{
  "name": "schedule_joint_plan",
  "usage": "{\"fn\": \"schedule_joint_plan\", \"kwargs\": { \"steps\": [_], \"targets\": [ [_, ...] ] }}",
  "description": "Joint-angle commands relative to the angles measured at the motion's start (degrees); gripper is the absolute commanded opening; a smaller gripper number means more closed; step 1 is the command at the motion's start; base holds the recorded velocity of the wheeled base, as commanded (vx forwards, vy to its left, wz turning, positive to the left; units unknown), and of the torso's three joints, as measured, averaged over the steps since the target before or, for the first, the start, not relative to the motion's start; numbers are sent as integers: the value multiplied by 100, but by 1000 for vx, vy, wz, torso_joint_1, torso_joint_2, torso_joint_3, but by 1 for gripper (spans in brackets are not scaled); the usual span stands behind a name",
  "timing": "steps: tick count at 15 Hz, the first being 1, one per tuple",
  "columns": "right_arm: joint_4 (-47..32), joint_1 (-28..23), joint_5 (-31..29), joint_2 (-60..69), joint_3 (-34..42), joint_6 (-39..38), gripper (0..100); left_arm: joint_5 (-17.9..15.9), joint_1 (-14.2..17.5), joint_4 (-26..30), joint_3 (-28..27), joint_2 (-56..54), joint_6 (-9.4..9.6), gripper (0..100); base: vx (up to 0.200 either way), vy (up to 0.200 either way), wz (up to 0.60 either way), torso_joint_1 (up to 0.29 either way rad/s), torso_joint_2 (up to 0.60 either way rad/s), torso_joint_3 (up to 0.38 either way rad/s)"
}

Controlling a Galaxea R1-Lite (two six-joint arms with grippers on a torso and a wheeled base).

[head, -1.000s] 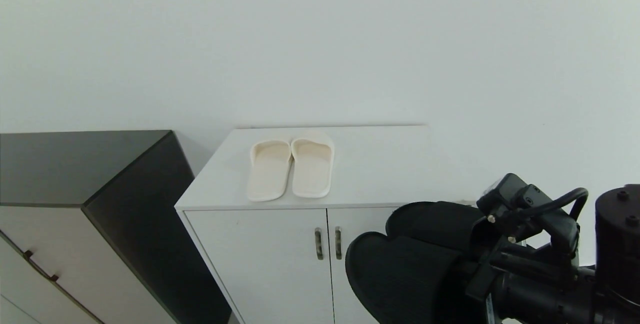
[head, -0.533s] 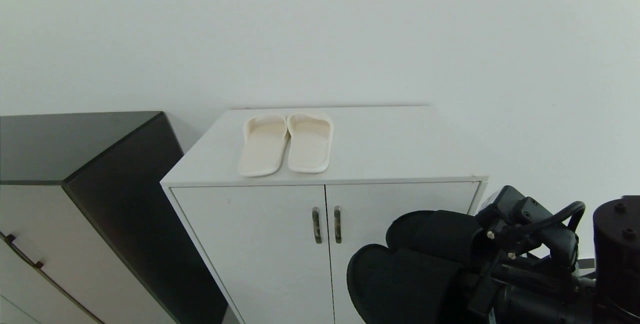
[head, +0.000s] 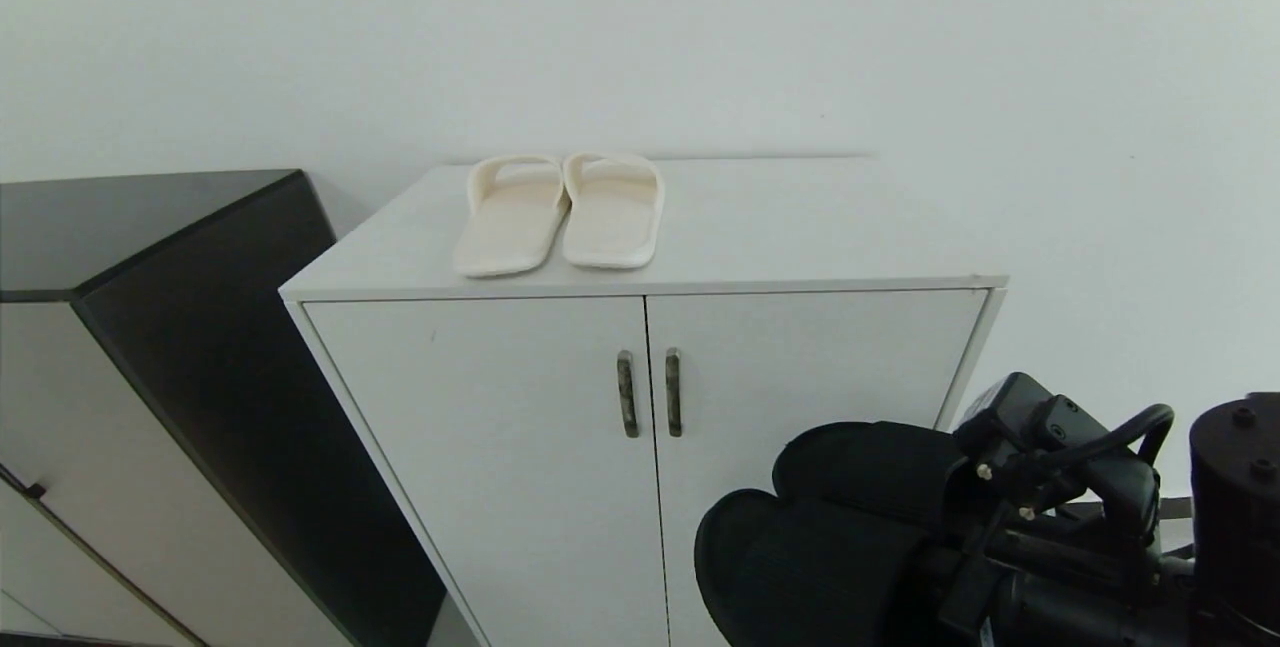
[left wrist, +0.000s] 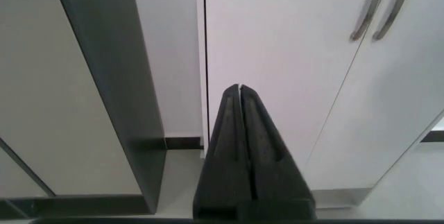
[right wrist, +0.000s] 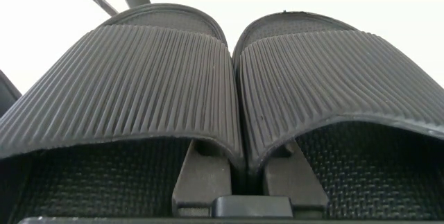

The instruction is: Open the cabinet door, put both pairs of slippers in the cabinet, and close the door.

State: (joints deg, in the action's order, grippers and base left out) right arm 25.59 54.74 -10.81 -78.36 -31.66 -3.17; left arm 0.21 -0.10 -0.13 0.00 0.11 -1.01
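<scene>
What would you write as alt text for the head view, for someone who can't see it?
The right gripper holds a pair of black slippers in front of a white cabinet with both doors shut. Cream slippers lie side by side on its top; a dark cabinet stands to its left.

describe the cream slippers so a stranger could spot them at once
Find the white two-door cabinet against the wall. On its top, toward the left, a pair of slippers lies side by side. Unlike the black slippers in front, these are cream.
</scene>
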Motion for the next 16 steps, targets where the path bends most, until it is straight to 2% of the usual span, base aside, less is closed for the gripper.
{"fn": "schedule_joint_plan", "kwargs": {
  "steps": [1, 12, 13, 14, 15, 16],
  "targets": [
    [-1, 2, 0, -4, 2, 1, 0, -3, 1, 5, 0, 7, -4, 100, 0, 0, 0, -173, 481, 330],
    [-1, 72, 9, -39, 81, 1, 0, 50, 10, 5, 0, 244, 13, 100, 0, 0, 0, -110, 460, 345],
    [-1, 116, 0, -48, 99, 9, 0, 14, 1, -4, -18, 288, 171, 100, 0, 0, 0, -36, 442, 393],
    [8, 160, 0, -74, 116, 9, 0, -21, -25, -4, -18, 393, 409, 100, 0, 0, 0, -90, 437, 417],
    [8, 160, 9, -83, 99, 1, 0, -197, -87, -22, -18, 727, 672, 100, 0, 0, 0, -22, 271, 271],
    [8, 169, 9, -100, 90, 1, 0, -407, -122, -110, -211, 938, 655, 100, 0, 0, 0, -2, 159, 149]
  ]
}}
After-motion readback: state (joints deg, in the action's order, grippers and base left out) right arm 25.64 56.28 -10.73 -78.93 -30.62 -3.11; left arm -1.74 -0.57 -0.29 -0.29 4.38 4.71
